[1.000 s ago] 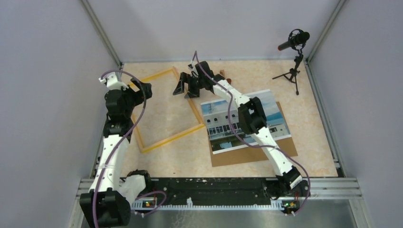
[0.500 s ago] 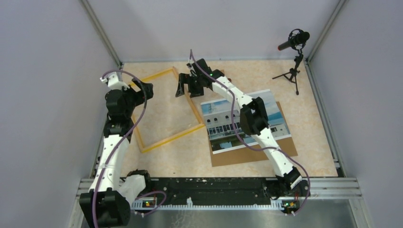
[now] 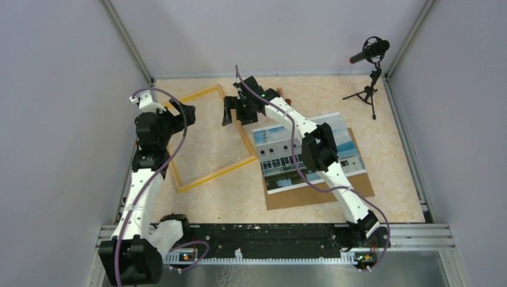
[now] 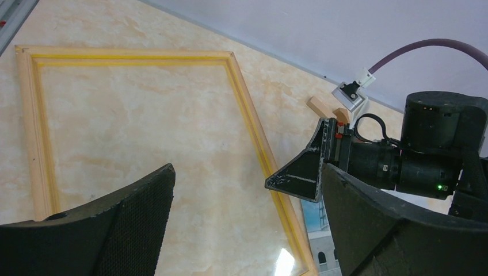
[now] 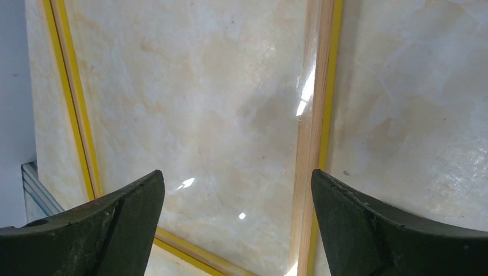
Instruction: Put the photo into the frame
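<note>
Left gripper (image 3: 183,111) has nudged a little farther in over the frame's (image 3: 215,174) left rail. In its wrist view the fingers (image 4: 144,201) are spread wide with the frame's interior, its right rail and the tip of the right gripper between them. It's empty, and it's not touching the frame.

The frame itself hasn't shifted. It lies flat on the table (image 3: 239,197), with glare inside the rails (image 4: 253,121), so we'd guess a pane is fitted.

Right gripper (image 3: 231,113) has shifted only a little, and is still over the frame's right rail. Its jaws are wide apart and carry nothing. In the wrist view the rail (image 5: 313,144) runs just inside the right-hand finger (image 5: 368,230). It looks to be hovering, but contact is unclear.

The photo (image 3: 276,168) is unmoved, to the right of the frame, its near-left corner close to the frame's right corner. It rests on the brown backing board (image 3: 323,194), and nobody is holding it.

Our read is that both arms are working on the frame, squaring or steadying it. The photo pick hasn't started, so the task is still early.
</note>
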{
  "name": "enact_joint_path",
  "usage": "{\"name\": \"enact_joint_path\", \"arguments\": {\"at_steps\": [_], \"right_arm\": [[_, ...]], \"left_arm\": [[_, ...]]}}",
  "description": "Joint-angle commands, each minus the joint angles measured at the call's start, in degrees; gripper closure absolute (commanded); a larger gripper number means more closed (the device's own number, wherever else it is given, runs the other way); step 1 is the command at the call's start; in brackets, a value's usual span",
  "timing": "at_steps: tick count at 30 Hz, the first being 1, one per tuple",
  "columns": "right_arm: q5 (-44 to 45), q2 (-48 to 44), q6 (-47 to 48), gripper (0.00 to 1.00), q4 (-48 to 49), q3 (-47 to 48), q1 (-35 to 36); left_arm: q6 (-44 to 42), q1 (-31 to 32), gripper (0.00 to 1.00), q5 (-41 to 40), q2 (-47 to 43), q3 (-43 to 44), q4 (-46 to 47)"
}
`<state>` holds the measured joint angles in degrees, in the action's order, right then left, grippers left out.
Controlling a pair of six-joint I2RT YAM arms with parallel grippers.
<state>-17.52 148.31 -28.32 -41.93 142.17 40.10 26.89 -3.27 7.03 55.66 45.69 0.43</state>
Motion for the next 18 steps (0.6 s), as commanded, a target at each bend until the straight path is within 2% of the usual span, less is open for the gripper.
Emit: {"name": "enact_joint_path", "arguments": {"at_steps": [1,6,9,15,18], "right_arm": [[0.42,-4.82,1.73,0.07,-0.42,-0.96,0.6],[-1.06,-4.98,1.21,0.14,2.7,-5.23,1.06],[-1.82,-4.65,1.13,0.17,3.65,-7.0,1.12],[-2.7,-4.88,1.81,0.23,5.81,-10.07,1.24],[-3.11,-5.2,2.43,0.24,5.85,-9.6,1.21]], "left_arm": [[-0.78,0.32,0.01,-0.13,0.61,0.71,2.44],[-0.69,0.28,0.01,-2.8,1.07,0.62,1.57],[0.81,0.27,0.01,-7.39,1.62,0.2,0.7],[8.22,-1.32,0.02,-22.42,4.72,3.11,-14.6],[11.64,-7.1,0.02,-23.77,5.26,0.99,-19.84]]}}
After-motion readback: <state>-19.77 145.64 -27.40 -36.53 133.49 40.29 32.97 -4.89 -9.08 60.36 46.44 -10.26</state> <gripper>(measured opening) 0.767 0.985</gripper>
